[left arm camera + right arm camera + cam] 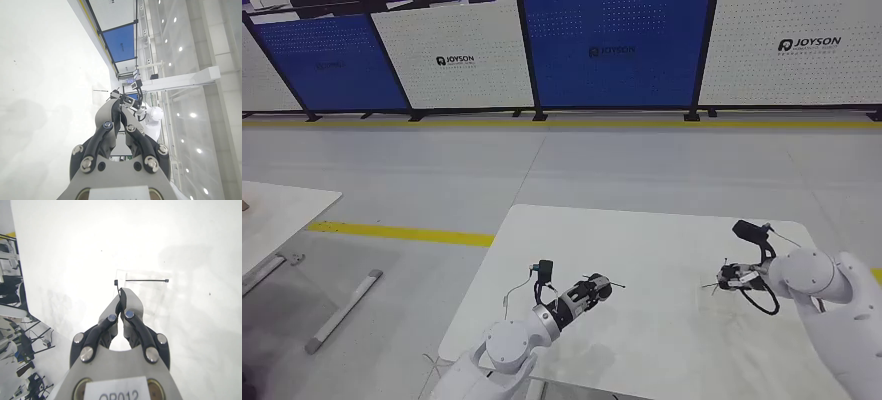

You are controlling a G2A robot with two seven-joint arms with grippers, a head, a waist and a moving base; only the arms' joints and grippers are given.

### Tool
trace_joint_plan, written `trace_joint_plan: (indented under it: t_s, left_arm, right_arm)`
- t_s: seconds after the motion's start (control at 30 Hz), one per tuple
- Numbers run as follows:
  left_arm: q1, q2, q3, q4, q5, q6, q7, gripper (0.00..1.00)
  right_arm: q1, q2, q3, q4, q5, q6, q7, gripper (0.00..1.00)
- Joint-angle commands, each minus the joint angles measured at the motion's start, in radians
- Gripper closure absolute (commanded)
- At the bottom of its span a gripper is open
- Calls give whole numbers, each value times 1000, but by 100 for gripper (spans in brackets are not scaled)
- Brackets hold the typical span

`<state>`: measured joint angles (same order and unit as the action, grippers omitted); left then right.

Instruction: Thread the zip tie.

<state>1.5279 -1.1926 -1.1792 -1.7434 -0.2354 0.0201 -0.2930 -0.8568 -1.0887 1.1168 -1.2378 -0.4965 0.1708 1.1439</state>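
Zip tie (115, 282), thin and black, is pinched in the right gripper (121, 294). Its square head stands just clear of the closed fingertips and the strap runs back between the pads. A second zip tie (146, 280) lies flat on the white table (75, 237) just beyond that gripper, straight, with its head at the end farther from the held tie; the two are near each other but apart. As for writing, a white label (117, 389) on the right gripper's body carries dark print cut off by the frame edge, and the blue and white perforated panels (617, 50) behind the table each bear a small printed logo. In the top view the left gripper (599, 288) sits over the near left part of the table and the right gripper (726, 281) over the right part, neither close to the far edge. A wide band of white table top lies between them and more beyond them. A yellow floor line (402, 232) runs past the table's left edge. The left arm reaches in from the near left corner with its forearm angled across the table, and the right arm bends in from the right side, so the two grippers face each other, well apart. The left gripper (118, 103) has its pads pressed together; a thin dark line crosses its tip in the top view, possibly another tie.
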Motion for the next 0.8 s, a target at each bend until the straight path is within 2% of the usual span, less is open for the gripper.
trace_joint_plan:
  t_s: [0.0,0.17,0.3,0.77]
  left_arm:
    - [0,0,0,0,0,0,0,100]
    - [0,0,0,0,0,0,0,100]
    - [0,0,0,0,0,0,0,100]
    - [0,0,0,0,0,0,0,100]
  right_arm:
    - [-42,7,38,-48,39,-19,-32,100]
    - [-179,20,105,-222,81,-9,-151,100]
    - [-262,19,113,-327,119,15,-226,100]
    - [-262,19,113,-327,119,15,-226,100]
